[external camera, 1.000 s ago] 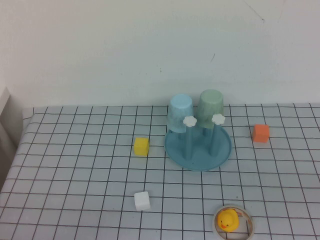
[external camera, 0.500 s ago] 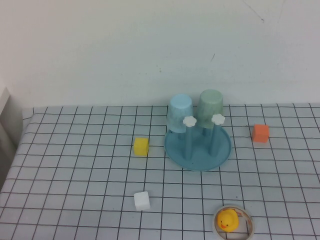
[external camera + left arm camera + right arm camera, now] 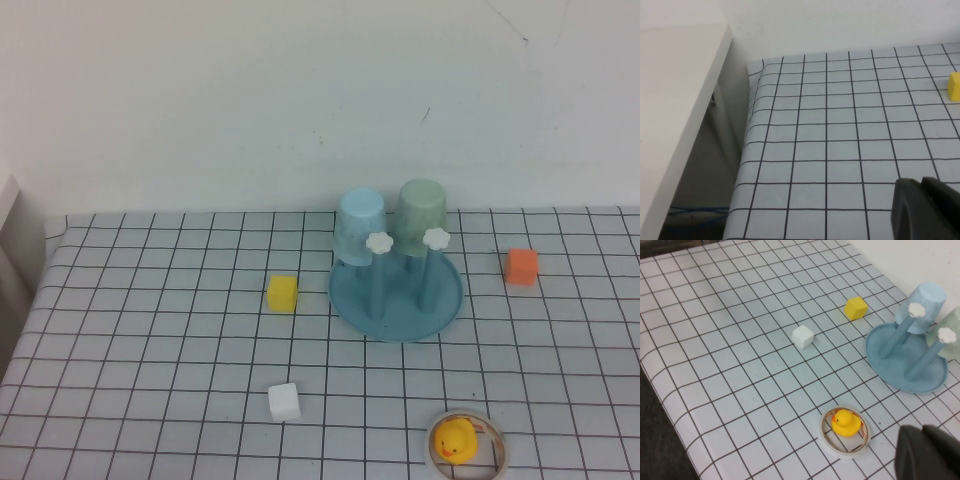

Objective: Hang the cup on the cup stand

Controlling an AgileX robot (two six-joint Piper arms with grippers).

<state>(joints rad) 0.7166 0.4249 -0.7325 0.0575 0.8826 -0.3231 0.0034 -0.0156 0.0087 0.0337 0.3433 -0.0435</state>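
Note:
The pale mint-green cup (image 3: 423, 215) sits upside down over a back peg of the blue cup stand (image 3: 400, 318), next to a light blue cup (image 3: 360, 228). Two front pegs with white flower knobs stand bare. In the right wrist view the cup (image 3: 951, 335) shows at the edge, behind the stand (image 3: 900, 365). Neither arm shows in the high view. My right gripper (image 3: 923, 429) is shut and empty, above the table near the yellow duck. My left gripper (image 3: 921, 181) is shut and empty, above the table's left part, far from the stand.
A yellow cube (image 3: 282, 293), a white cube (image 3: 284, 402) and an orange cube (image 3: 521, 266) lie around the stand. A yellow duck (image 3: 457, 441) sits inside a small ring at the front. A white shelf (image 3: 675, 100) stands beside the table's left edge.

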